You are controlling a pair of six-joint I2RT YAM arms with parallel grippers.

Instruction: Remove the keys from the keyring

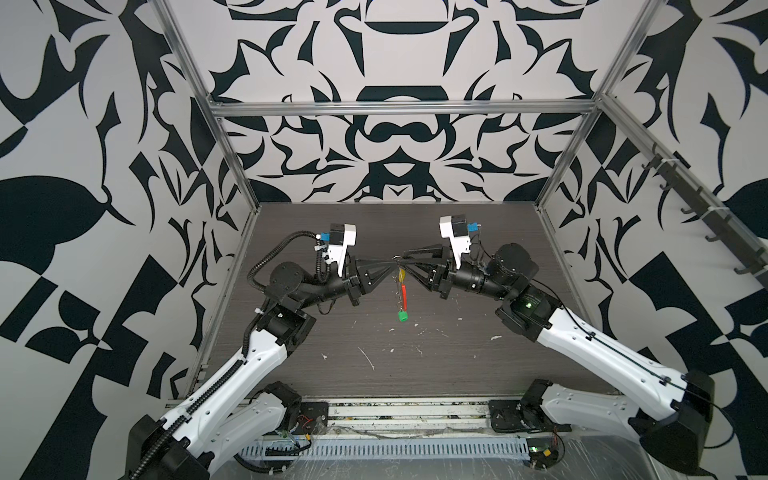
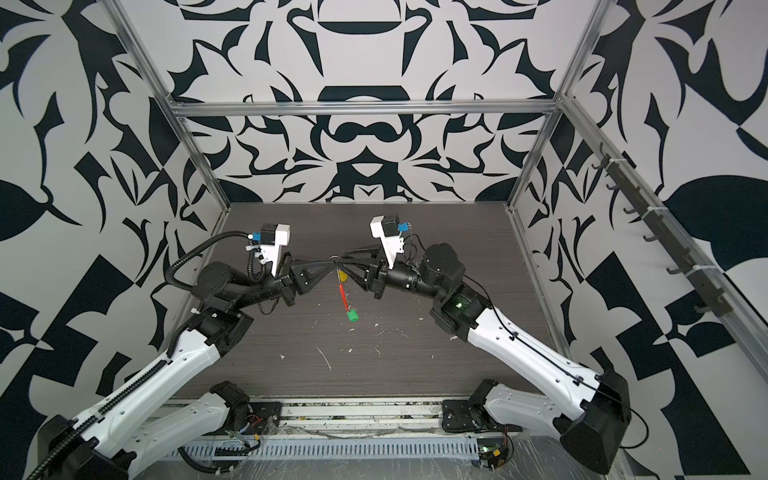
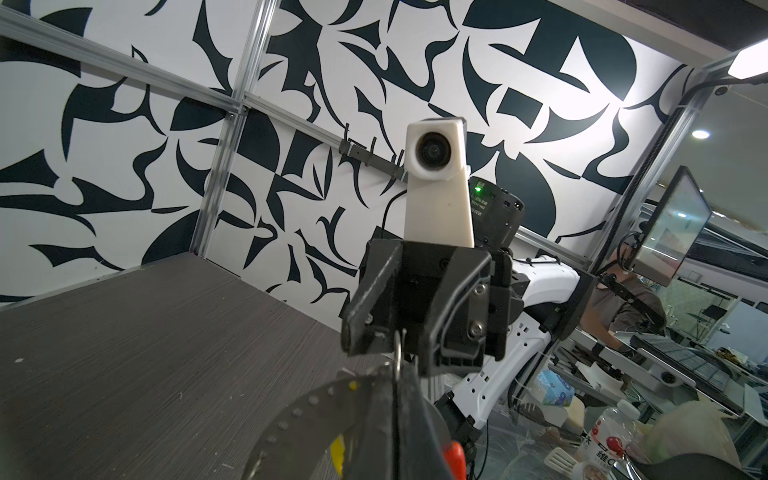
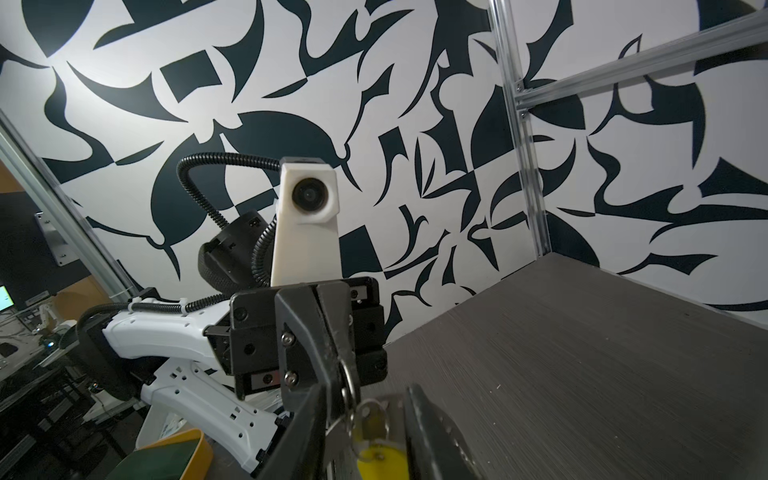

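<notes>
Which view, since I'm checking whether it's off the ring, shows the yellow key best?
The right wrist view: the yellow key hangs close up, metal top and yellow head clear. Both top views show only a small yellow speck; the left wrist view catches only yellow slivers.

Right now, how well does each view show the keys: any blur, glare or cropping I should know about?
Right wrist view: yellow key close but soft, cropped at the frame edge. Left wrist view: lamp glare in a corner, near foreground out of focus. Both top views: evenly lit, no glare, but keyring and green key tiny.
</notes>
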